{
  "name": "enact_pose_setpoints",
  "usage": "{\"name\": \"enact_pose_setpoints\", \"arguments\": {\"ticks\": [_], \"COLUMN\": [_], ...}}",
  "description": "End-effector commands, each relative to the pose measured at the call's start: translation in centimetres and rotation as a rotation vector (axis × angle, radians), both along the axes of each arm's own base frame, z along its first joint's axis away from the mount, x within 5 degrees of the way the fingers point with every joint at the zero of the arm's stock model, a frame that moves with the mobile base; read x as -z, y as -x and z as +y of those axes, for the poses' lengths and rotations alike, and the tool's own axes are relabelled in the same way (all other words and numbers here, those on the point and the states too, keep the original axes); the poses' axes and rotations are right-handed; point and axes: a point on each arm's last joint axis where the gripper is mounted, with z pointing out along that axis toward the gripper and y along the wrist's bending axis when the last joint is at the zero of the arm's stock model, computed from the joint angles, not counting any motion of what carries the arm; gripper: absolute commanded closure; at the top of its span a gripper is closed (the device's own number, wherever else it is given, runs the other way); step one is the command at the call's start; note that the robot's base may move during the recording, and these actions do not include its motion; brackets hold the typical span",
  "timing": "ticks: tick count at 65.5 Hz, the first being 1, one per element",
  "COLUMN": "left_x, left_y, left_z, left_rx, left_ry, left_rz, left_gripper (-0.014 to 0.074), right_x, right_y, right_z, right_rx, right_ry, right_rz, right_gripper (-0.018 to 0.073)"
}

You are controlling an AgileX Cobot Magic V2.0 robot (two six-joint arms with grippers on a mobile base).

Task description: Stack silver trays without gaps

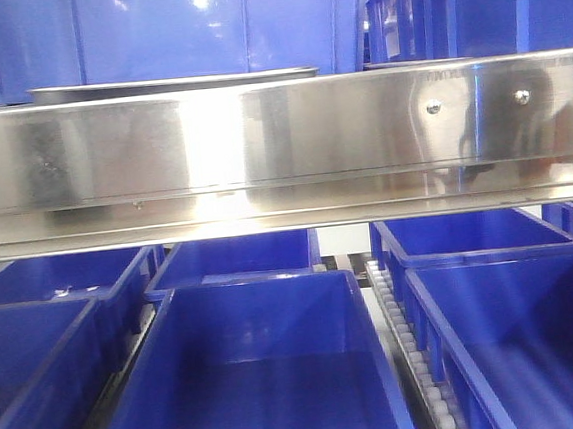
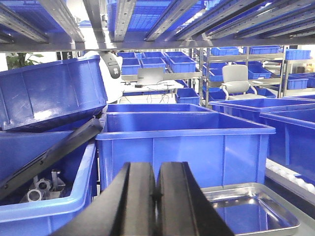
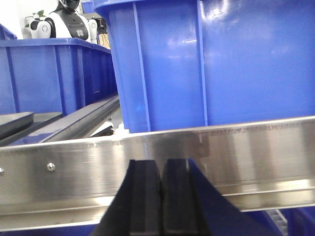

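My left gripper (image 2: 156,196) hangs with jaws together, empty, a silver tray (image 2: 253,211) just ahead and to its right; I'd open wide and take one rim squarely. My right gripper (image 3: 161,196), jaws also together, faces the steel rail (image 3: 197,152), another tray (image 1: 175,84) behind it

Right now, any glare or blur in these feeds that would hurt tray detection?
Front view: strong glare patch on the steel rail, which hides all but the tray rim; overall soft haze. Left wrist view: sharp; the silver tray mirrors blue bins, closed left gripper in front. Right wrist view: rail sheen mild, closed right gripper dark, tray rims visible at left behind the rail.
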Motion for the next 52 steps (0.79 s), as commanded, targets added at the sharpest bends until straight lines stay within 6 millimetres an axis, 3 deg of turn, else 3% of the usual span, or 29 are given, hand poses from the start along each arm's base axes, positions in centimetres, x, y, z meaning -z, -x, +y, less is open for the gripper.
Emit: {"name": "enact_pose_setpoints", "arguments": {"ticks": [1,25,52], "left_x": [-0.05,-0.05,-0.05], "left_y": [0.10,0.10,0.10], "left_z": [0.04,0.04,0.04], "left_rx": [0.004,0.004,0.004], "left_ry": [0.006,0.006,0.006], "left_rz": [-0.012,-0.012,-0.012], "left_gripper": [0.0594,0.0594,0.0594], "right_x": [-0.03,0.97,0.93], "right_y": [0.06,0.04,0.04], "right_z": [-0.04,0.02,0.03], "right_rx": [0.009,0.000,-0.001], "right_ry": [0.039,0.069,0.057], "right_rz": [-0.009,0.103,0.098], "right_gripper": [0.0637,0.0637,0.0637]}}
